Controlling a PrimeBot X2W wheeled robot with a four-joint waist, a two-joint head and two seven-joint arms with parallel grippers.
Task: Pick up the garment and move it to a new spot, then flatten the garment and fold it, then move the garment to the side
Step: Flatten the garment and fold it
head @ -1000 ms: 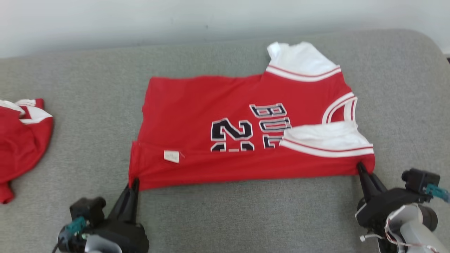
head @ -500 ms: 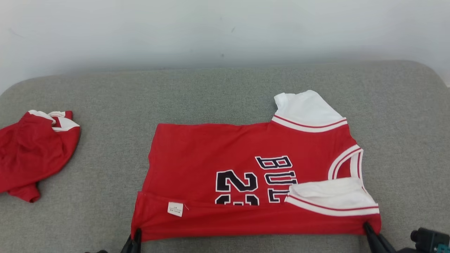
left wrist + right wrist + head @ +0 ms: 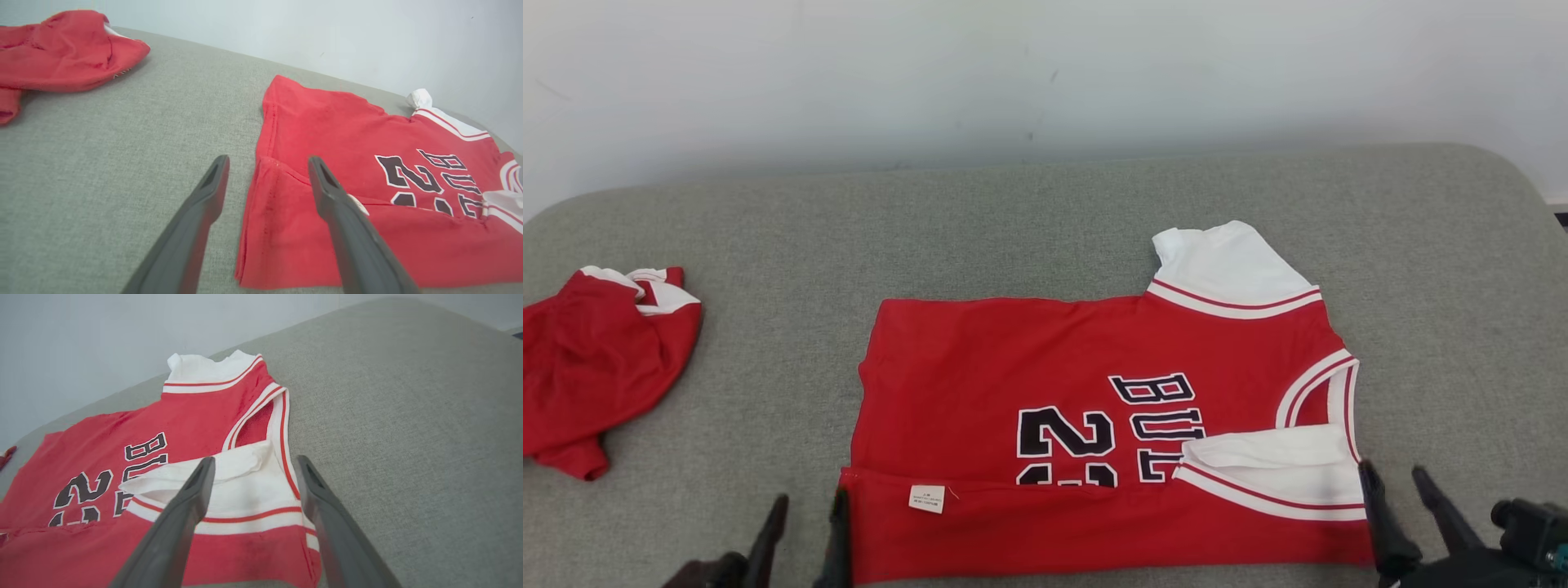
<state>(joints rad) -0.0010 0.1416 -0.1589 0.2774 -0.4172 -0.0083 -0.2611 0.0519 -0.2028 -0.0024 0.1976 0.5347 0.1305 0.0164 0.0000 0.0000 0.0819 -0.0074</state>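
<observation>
The garment [image 3: 1013,367] is a red jersey with white sleeves and black lettering. It lies flat on the grey cushion [image 3: 1013,220] with its near edge folded over, a white tag showing on the fold. My left gripper [image 3: 810,500] stands open at the garment's near left corner, one finger over the cloth [image 3: 327,122] and one over bare cushion. My right gripper [image 3: 1392,474] stands open at the near right corner, beside the white sleeve. In the right wrist view its fingers [image 3: 255,461] straddle the sleeve edge of the garment [image 3: 196,412]. Neither gripper holds anything.
A second red and white piece of clothing [image 3: 596,359] lies crumpled at the cushion's far left, also in the left wrist view [image 3: 61,49]. A pale wall [image 3: 1045,73] rises behind the cushion. Bare grey cushion lies right of the jersey and behind it.
Both grippers have opened and let go of the garment's near corners, which now rest on the cushion. The head camera tilted up earlier, shifting the whole picture.
</observation>
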